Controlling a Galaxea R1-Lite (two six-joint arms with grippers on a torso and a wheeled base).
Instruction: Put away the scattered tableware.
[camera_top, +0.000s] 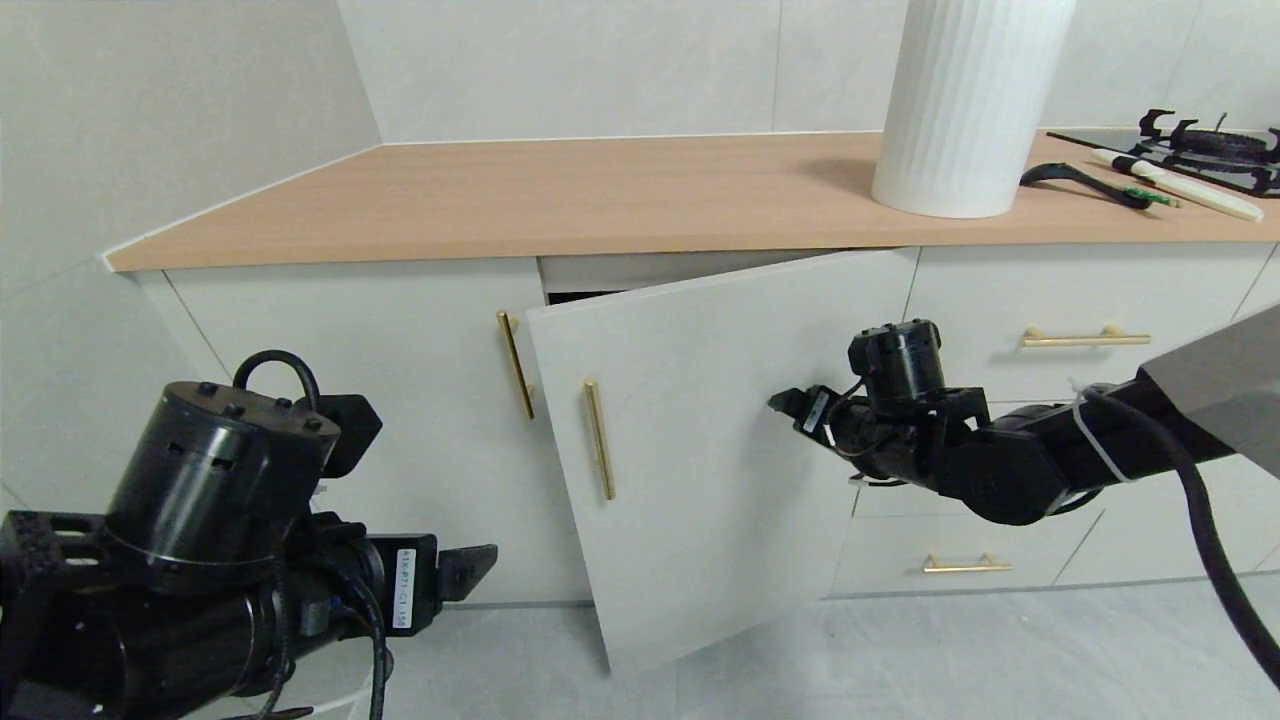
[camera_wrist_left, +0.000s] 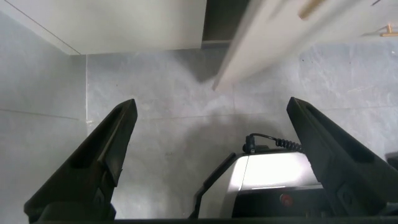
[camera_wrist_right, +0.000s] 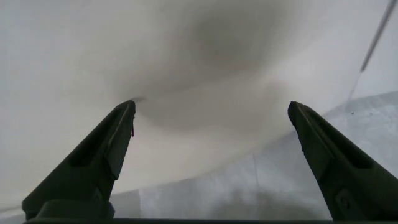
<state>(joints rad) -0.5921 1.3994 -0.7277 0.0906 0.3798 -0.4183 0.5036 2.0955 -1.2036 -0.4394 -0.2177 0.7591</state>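
Facing cabinet door (camera_top: 700, 450): right gripper (camera_top: 783, 404), splayed | head view: utensils (camera_top: 1085, 182) on countertop (camera_top: 550, 200)

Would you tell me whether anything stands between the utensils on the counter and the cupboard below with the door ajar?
Yes: the cupboard door is only partly open and covers most of the opening. The ribbed white container also stands on the counter beside the utensils, on the cupboard's side.

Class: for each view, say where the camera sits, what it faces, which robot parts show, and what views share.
Head view: on the head, looking down at the cabinet door; left gripper and right gripper show.
Left wrist view: on that wrist, facing the floor; open fingers.
Right wrist view: on that wrist, facing the door close; open fingers.
Shared: the door, all three.
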